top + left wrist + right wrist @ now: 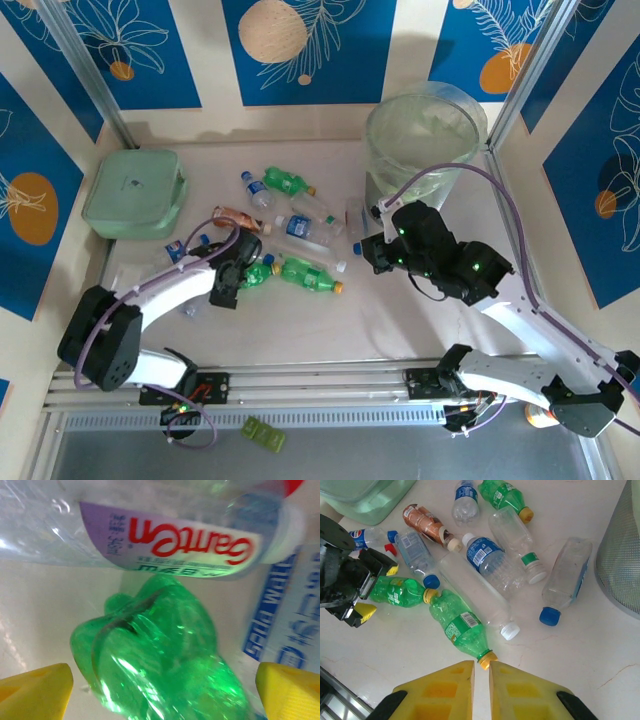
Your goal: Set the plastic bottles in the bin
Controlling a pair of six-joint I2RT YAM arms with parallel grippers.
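On the left, the left pincer (160, 695) has its yellow fingers (35, 692) wide apart, one on each side of a crushed green bottle (150, 650). Neither finger appears to press on it yet. The right wrist view places this pincer at the bottle's base end, with the yellow cap pointing away towards the pile.

The bottle looks empty and dented, so it is probably very light, thin-walled and slick. It would likely buckle under a squeeze rather than resist. A grip across the ribbed body just above the base should hold better than one on the smooth taper. The neck is the stiffest part.

The plastic bottles (492, 565) lie loosely clustered on the table (300, 330), several of them touching. A clear one with red lettering (175, 545) lies just beyond the green bottle. Lifting one bottle may nudge its neighbours.

Further right, a second green bottle (460, 625) points its yellow cap at the right pincer (481, 680), whose fingers are slightly apart and hold nothing.

At the far right the bin (400, 160) stands upright on the table. It is near the pile, and its open mouth is much wider than any bottle, so a loose drop should be enough.
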